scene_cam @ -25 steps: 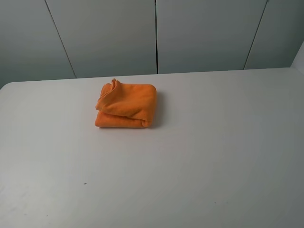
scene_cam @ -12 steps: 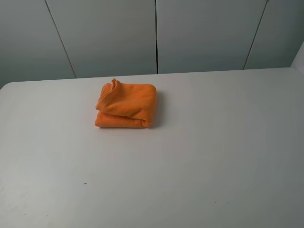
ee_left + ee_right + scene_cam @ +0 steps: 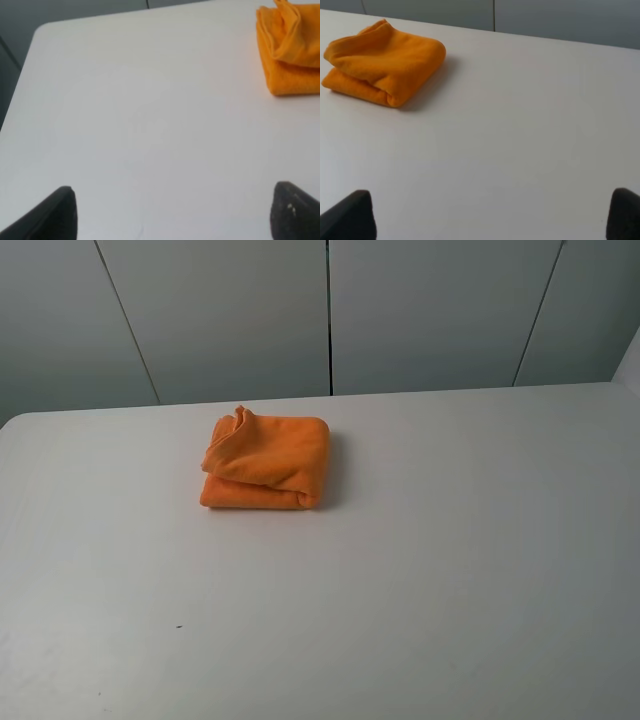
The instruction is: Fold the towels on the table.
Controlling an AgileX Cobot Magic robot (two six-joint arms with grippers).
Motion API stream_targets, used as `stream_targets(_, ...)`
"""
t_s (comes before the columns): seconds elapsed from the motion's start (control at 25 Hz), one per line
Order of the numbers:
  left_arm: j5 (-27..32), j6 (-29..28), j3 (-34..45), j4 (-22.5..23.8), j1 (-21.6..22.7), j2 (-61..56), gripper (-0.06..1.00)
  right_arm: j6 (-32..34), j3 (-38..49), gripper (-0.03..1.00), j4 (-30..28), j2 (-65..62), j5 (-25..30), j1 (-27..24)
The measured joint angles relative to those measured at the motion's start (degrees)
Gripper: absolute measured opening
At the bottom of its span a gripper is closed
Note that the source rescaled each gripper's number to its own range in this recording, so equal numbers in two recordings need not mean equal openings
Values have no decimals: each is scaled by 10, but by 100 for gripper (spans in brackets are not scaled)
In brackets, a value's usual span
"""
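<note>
**Folded towel on the table, both grippers spread and apart from it**

In the high view the orange towel (image 3: 265,460) lies folded in a thick, compact bundle in the upper left-centre of the frame, near the table's far edge. Its top layer is rumpled at the upper left corner, and a rounded fold runs down its right side and lower right corner. A lower layer shows as a strip along the bottom edge. The white table (image 3: 420,570) fills most of the frame, with grey wall panels (image 3: 430,310) behind it. Neither arm appears in this view.

In the left wrist view the left gripper (image 3: 175,215) shows only as two dark fingertips (image 3: 57,215) at the lower left and lower right corners of the frame, spread wide with bare table between them. The towel sits at the upper right edge of that frame, well apart from the fingertips.

In the right wrist view the right gripper (image 3: 492,215) likewise shows two dark tips at the lower corners, spread wide over bare table. The towel lies in the upper left of that frame, well apart from them.
</note>
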Motion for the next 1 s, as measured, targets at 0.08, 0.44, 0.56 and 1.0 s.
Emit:
stream_targets(0.08,-6,-1,4,1,0,0,98,-5,0,100,-1,0,0,0)
stream_targets(0.44,-11,-2,4,1,-75,0,98,-11,0,100,-15,0,-1,0)
stream_targets(0.56,-11,-2,4,1,-108,0,98,-11,0,100,-15,0,-1,0)
stream_targets(1.0,-12,-2,4,1,-129,0,98,-13,0,100,-23,0,-1,-146)
